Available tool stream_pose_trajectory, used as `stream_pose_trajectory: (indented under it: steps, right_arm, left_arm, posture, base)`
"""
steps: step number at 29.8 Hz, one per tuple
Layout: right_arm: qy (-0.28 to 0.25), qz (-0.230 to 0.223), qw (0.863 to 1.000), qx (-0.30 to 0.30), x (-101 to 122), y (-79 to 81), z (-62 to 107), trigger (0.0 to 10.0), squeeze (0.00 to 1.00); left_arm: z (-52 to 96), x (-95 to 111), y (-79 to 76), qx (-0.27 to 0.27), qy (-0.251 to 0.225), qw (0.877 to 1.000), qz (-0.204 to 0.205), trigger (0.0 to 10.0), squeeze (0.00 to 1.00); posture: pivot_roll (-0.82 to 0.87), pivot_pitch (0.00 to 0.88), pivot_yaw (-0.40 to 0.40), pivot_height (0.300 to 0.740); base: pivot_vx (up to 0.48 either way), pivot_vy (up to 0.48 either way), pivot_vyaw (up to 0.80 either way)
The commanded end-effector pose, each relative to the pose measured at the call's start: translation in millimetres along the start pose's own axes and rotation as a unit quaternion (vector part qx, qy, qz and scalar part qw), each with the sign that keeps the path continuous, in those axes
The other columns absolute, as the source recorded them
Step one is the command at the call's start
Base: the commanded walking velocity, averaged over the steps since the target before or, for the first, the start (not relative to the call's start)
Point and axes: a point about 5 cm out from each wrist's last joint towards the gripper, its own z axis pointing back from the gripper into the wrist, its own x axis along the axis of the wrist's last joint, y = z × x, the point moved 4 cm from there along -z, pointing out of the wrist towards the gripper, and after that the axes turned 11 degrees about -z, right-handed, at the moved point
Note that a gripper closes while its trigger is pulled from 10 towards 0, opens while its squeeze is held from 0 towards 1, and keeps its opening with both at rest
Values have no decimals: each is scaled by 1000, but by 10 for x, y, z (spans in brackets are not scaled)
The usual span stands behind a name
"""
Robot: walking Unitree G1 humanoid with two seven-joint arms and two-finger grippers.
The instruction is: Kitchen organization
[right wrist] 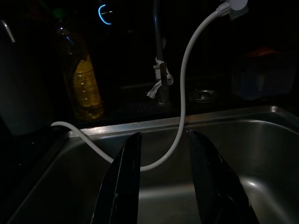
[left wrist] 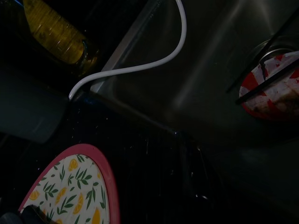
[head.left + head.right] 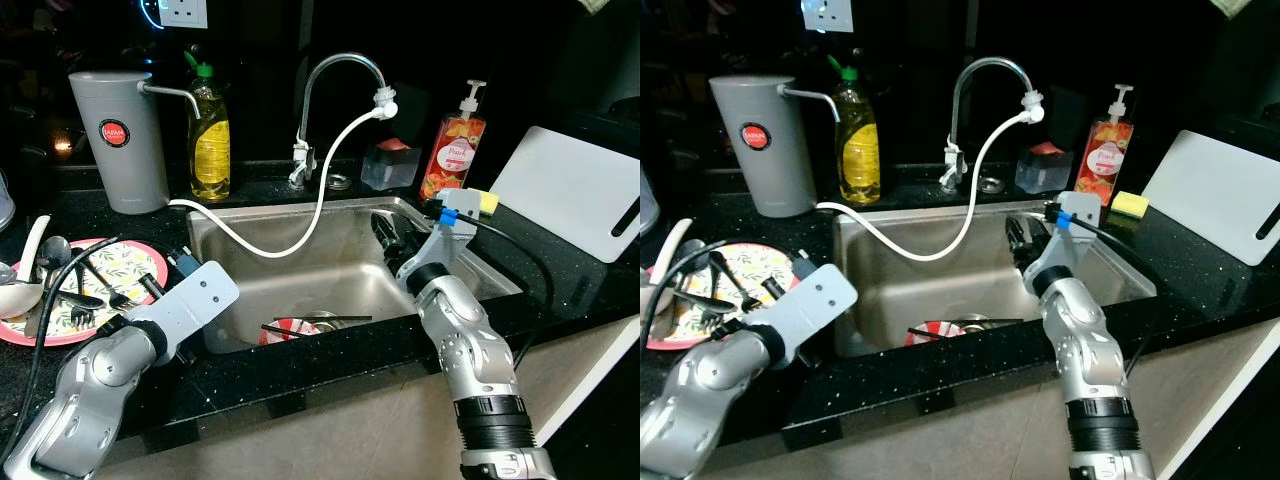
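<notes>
Right wrist view shows the right gripper with fingers spread, empty, over the sink. It points toward the back of the sink. Left gripper: cannot tell.

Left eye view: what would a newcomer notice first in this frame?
Probably the white hose looping from the tap across the steel sink to the grey water filter. Next, the right gripper, fingers open, reaching over the sink. A floral plate piled with cutlery sits on the counter left of the sink.
</notes>
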Motion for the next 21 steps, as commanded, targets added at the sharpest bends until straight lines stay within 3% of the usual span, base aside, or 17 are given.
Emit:
stream_pose_trajectory:
  steps: [1, 18, 21]
  right_arm:
    - [1, -2, 1000, 1, -3, 3, 11, 10000, 0]
    - [-1, -5, 1000, 9, -20, 45, 13, 10000, 0]
    - [34, 47, 997, 48, -153, 162, 35, 10000, 0]
  left_arm:
    - [-10, -21, -49, -11, 6, 1000, 0, 10000, 0]
    - [5, -32, -81, -12, 8, 1000, -2, 10000, 0]
    - [7, -34, -94, -14, 8, 1000, 1, 10000, 0]
  posture:
    - [92, 81, -102, 740]
    - [91, 67, -104, 740]
    - [92, 62, -105, 740]
  base:
    - [0, 0, 0]
    - [0, 0, 0]
    - [0, 0, 0]
